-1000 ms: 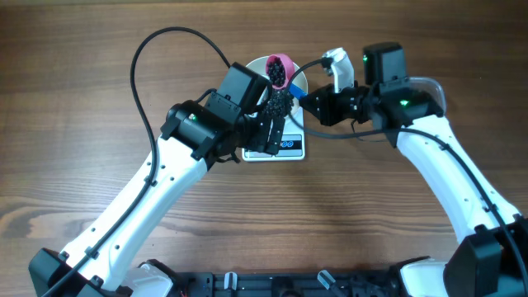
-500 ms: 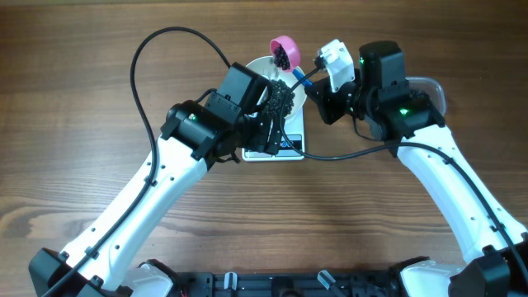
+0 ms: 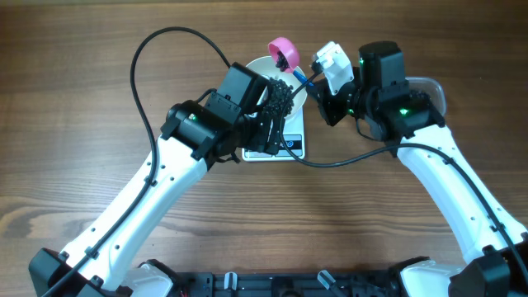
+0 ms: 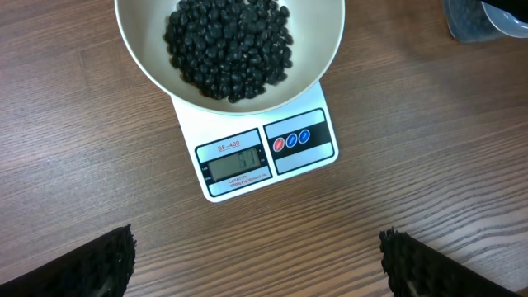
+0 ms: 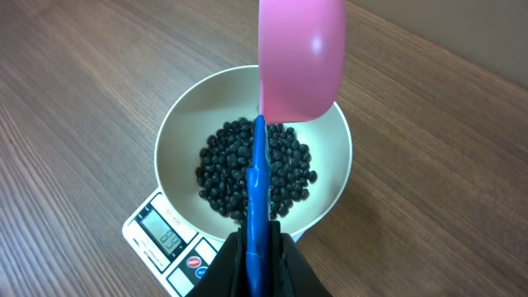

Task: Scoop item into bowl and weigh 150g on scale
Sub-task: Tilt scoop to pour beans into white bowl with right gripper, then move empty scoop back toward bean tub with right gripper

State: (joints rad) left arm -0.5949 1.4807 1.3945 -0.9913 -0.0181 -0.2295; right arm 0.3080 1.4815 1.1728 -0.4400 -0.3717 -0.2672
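**Left wrist view.** You are looking straight down on the bowl [image 4: 327,49], which is sitting on the scale [image 4: 312,163]. The item [image 4: 229,45] is lying as a dark heap in the bottom of the bowl. The scale's display [image 4: 239,167] is facing the camera, but its digits are showing too faintly to read. The left gripper [image 4: 256,243] is hanging on the near side of the scale. Its fingers [image 4: 95,264] are showing at the two lower corners, spread fully apart and gripping nothing. A clear tub [image 4: 483,16] is showing at the upper right corner, apart from the scale.

**Right wrist view.** The right gripper [image 5: 258,262] is clamping the blue handle [image 5: 257,206] of the scoop [image 5: 259,148]. The pink cup [image 5: 301,58] is hanging over the far rim of the bowl, turned so that you are seeing only its outer wall. The pellets are resting in the bowl beneath the handle. The scale is protruding from under the bowl at the lower left.

**Overhead view.** Both arms are meeting over the scale on the wooden table [image 3: 74,99]. The left arm is covering the left part of the bowl. The right gripper is holding the scoop from the right, with the pink cup sitting above the bowl's far edge. The tub is lying behind the right arm, mostly hidden.
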